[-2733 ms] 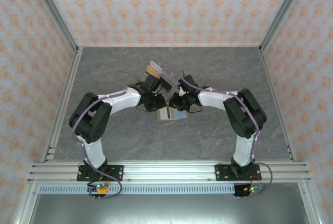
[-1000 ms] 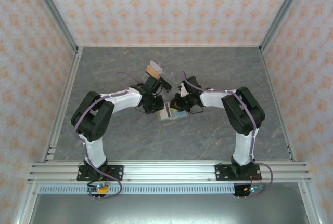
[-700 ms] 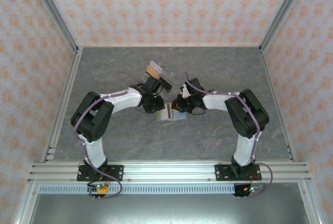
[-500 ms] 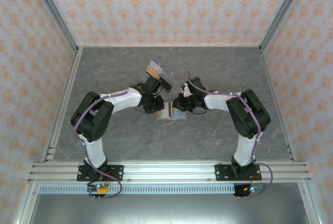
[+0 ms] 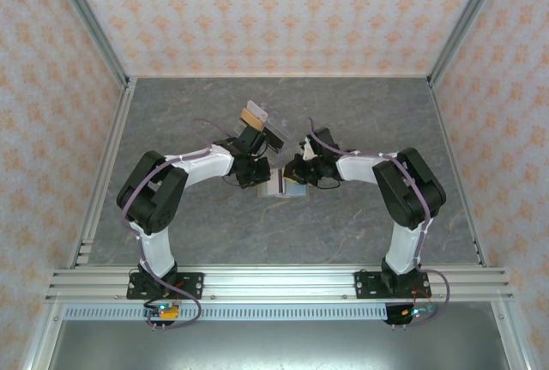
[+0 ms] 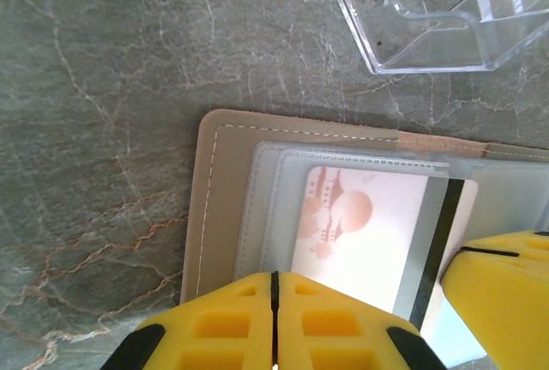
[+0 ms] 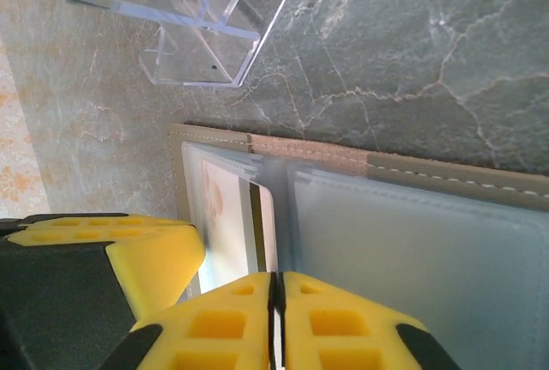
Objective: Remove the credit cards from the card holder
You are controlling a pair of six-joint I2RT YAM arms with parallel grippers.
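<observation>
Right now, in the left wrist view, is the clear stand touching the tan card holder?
No, a strip of bare table separates the clear stand from the tan card holder.

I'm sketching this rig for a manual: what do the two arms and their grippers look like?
Both the left arm and right arm have white links between bulky black joints, with thin purple cables looping alongside. The left gripper and right gripper carry bright yellow fingers moulded with square recesses, on black bodies.
</observation>
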